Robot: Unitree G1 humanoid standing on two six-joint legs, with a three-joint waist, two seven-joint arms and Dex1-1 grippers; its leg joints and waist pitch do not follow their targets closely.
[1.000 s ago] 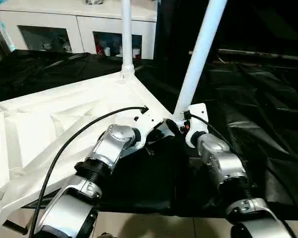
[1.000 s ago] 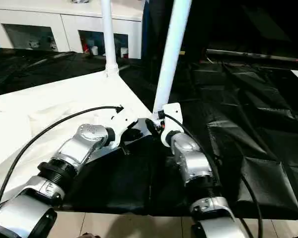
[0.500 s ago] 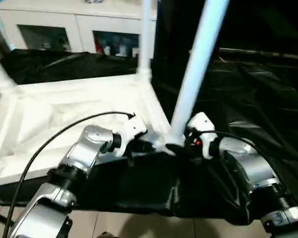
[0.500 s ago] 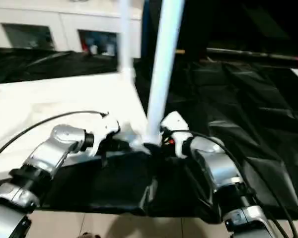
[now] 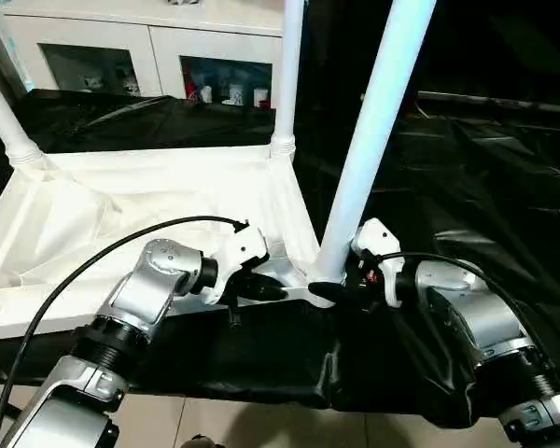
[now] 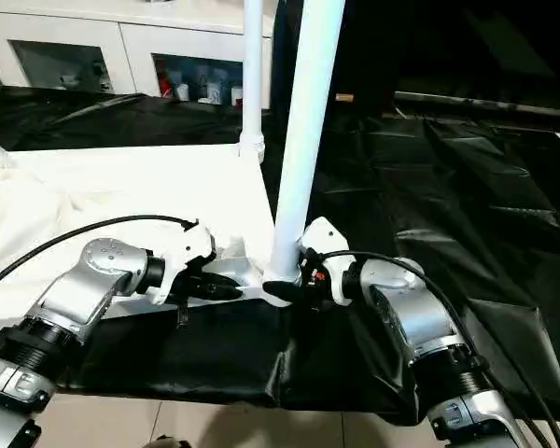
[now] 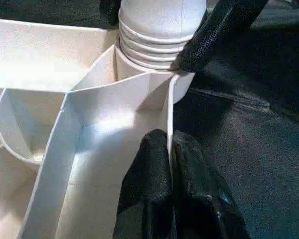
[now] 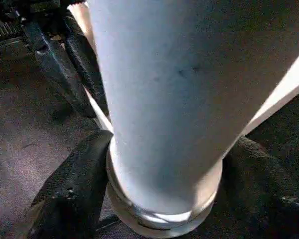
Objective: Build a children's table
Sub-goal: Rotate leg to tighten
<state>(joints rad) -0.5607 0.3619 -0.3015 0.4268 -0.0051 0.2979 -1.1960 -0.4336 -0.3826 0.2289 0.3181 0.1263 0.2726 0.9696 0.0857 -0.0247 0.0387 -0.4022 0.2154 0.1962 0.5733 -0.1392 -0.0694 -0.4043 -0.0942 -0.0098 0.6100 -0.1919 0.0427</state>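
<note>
Here the table top lies upside down on the black sheet, legs pointing up.
The right gripper clenches the near leg at its corner socket; beside this socket the left gripper pinches the rim. Two farther sockets also hold legs.

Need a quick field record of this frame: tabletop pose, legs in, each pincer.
tabletop: white tabletop lying underside up on black sheet
legs seen: three standing in corner sockets; fourth corner out of view
near leg: near leg upright in the front corner socket
left pincer: left pincer shut on the tabletop rim beside that socket
right pincer: right pincer shut around the near leg's base
background: white cabinet
</note>
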